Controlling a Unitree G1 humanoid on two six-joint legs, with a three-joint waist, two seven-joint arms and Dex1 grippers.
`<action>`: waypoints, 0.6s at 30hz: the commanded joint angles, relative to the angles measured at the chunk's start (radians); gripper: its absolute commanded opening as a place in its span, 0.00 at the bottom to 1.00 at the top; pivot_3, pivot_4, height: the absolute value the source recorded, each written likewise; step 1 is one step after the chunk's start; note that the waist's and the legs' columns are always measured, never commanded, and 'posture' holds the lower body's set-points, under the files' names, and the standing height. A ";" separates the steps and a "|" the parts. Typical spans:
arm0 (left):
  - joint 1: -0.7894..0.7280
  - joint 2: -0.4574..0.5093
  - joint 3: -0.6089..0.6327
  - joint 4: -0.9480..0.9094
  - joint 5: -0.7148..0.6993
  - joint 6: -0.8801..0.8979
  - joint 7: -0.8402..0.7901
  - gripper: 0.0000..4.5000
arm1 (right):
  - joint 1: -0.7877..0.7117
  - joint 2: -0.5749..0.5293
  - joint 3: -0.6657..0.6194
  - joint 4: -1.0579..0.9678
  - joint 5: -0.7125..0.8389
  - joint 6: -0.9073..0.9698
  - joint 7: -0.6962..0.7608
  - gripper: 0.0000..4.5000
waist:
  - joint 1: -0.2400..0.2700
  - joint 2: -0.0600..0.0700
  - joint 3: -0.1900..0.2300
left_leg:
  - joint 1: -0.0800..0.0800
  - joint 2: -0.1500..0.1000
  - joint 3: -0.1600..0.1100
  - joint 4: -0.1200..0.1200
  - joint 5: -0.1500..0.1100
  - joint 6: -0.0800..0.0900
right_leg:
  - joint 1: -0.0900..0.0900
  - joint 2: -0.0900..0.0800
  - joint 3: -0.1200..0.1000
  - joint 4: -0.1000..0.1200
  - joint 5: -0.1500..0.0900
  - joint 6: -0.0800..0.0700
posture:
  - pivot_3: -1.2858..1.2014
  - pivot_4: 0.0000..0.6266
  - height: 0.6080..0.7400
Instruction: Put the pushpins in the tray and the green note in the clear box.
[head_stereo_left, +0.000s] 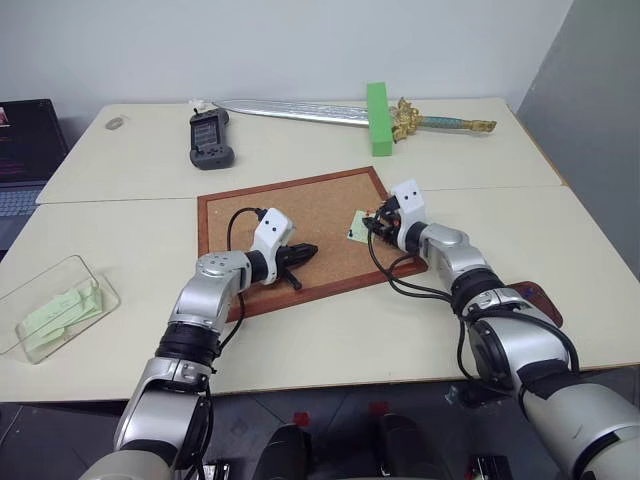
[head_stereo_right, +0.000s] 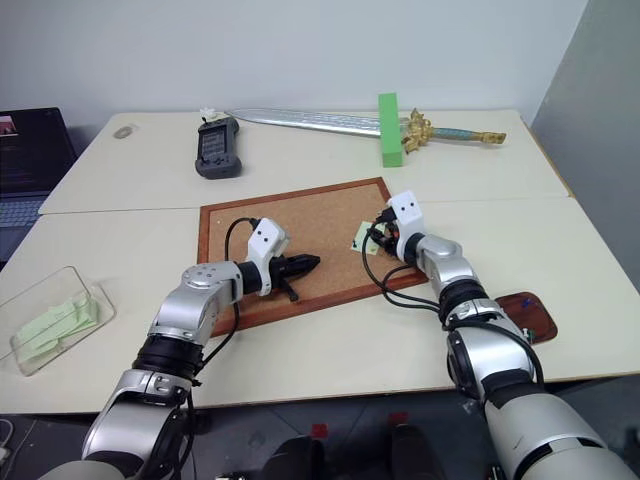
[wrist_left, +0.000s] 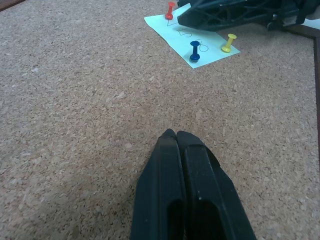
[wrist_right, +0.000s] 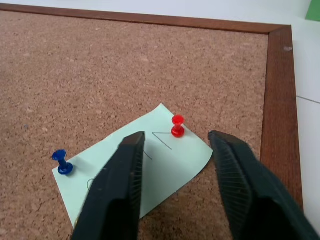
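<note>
While pinned, the green note (wrist_right: 145, 165) nears the corkboard (wrist_right: 100, 65) frame.

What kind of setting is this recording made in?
Probably an office or lab room used as a test bench: plain pale tables pushed together against a bare wall, a laptop at the side, and props like a corkboard and toy sword.

**Cream table, crowded at the far edge**

Seen on the pale table (head_stereo_left: 330, 340): a wood-framed corkboard (head_stereo_left: 300, 215) at centre, a clear box (head_stereo_left: 50, 305) at the left edge, a reddish-brown tray (head_stereo_right: 528, 315) at right. Farther back: a toy sword (head_stereo_left: 330, 113), an upright green block (head_stereo_left: 378, 118), a dark handheld device (head_stereo_left: 211, 139).
</note>
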 joint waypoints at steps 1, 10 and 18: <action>0.014 0.012 -0.011 -0.017 0.008 0.018 -0.002 0.00 | -0.031 0.011 -0.016 0.002 -0.012 -0.035 -0.008 0.24 | 0.000 0.000 0.000 | 0.000 0.000 0.000 0.000 0.000 0.000 | 0.000 0.000 0.000 0.000 0.000 0.000 | 0.52 0.24 1.00; 0.014 0.015 -0.010 -0.026 0.005 0.030 -0.006 0.00 | -0.041 0.015 -0.016 0.018 -0.040 -0.048 -0.039 0.08 | -0.003 0.000 0.000 | 0.000 0.000 0.000 0.000 0.000 0.000 | 0.000 0.000 0.000 0.000 0.000 0.000 | 0.52 0.24 1.00; 0.027 0.018 -0.010 -0.045 0.004 0.037 -0.005 0.00 | -0.052 0.023 -0.022 0.028 -0.059 -0.058 -0.057 0.17 | -0.003 0.000 0.000 | 0.000 0.000 0.000 0.000 0.000 0.000 | 0.000 0.000 0.000 0.000 0.000 0.000 | 0.52 0.24 1.00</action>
